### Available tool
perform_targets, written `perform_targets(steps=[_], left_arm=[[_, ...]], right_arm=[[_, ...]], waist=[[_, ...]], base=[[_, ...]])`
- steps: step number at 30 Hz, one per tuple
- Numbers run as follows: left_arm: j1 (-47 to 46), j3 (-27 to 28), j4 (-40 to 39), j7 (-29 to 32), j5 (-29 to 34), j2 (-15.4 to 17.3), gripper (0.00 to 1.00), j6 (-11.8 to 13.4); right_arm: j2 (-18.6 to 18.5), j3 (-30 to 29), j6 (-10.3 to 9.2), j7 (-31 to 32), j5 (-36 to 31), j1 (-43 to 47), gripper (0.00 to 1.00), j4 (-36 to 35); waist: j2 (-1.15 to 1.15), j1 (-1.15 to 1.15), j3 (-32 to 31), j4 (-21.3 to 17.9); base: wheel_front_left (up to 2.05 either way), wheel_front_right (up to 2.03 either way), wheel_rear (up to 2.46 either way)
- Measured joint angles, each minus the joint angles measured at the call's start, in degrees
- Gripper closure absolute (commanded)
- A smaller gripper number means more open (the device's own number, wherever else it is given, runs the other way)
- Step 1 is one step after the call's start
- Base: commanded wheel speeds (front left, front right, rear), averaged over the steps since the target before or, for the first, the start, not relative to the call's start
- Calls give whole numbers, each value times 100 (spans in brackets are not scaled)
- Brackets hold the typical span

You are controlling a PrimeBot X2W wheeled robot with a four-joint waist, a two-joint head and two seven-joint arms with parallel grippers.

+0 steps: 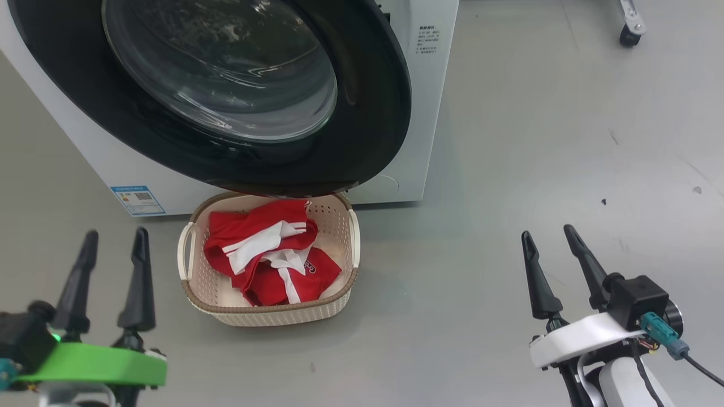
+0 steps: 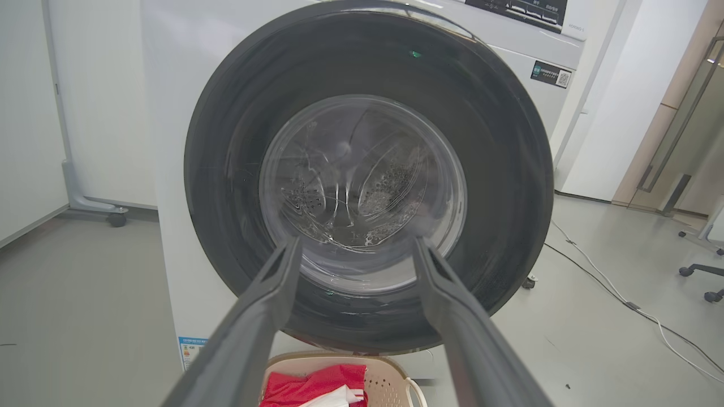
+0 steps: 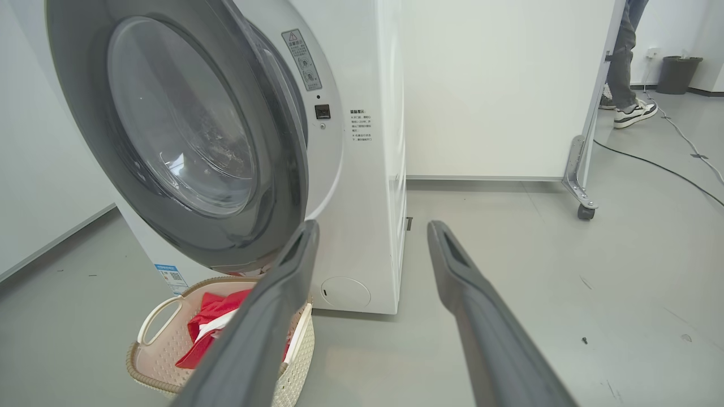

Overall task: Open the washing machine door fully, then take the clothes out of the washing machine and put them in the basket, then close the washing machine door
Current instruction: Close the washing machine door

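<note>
Red clothes (image 1: 266,257) lie in the basket (image 1: 283,316) (door (image 1: 370,113) ajar).

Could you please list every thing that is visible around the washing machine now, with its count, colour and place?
washing machine: one, white, on the grey floor ahead.
washing machine door: one, black rim with clear glass, ajar, over the basket's back rim.
basket: one, cream with brown rim, on the floor before the machine.
clothes: a heap, count unclear, red with white stripes, inside the basket.
label: one, blue, low on the machine's front.
partition: one, white, on castors, behind the machine.
person: one, legs and shoes, past the partition.
bin: one, dark, far back.
left gripper: one, dark fingers, open, empty, lower left.
right gripper: one, dark fingers, open, empty, lower right.
</note>
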Motion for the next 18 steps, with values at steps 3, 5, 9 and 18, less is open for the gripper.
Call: perform_targets(steps=[3, 5, 9, 18], left_arm=[[229, -164, 142, -78, 252, -44, 0, 236], [389, -267, 238, -104, 400, -71, 0, 363], [622, -468, 366, -131, 813, -66, 0, 595], [851, -656, 566, -241, 1101, -290, 0, 914]], right_arm=[[4, 7, -1, 0, -16, 109, 0, 21], [8, 36, -1, 0, -18, 192, 0, 49], [26, 94, -3, 0, -19, 347, 0, 112], [44, 107, -60, 0, -20, 577, 0, 180]], waist=[[0, 0, -96, -8], [0, 0, -157, -17], [0, 0, -274, -42], [0, 0, -416, -106]], base=[[0, 0, 0], [0, 0, 0], [0, 0, 0], [0, 0, 0]])
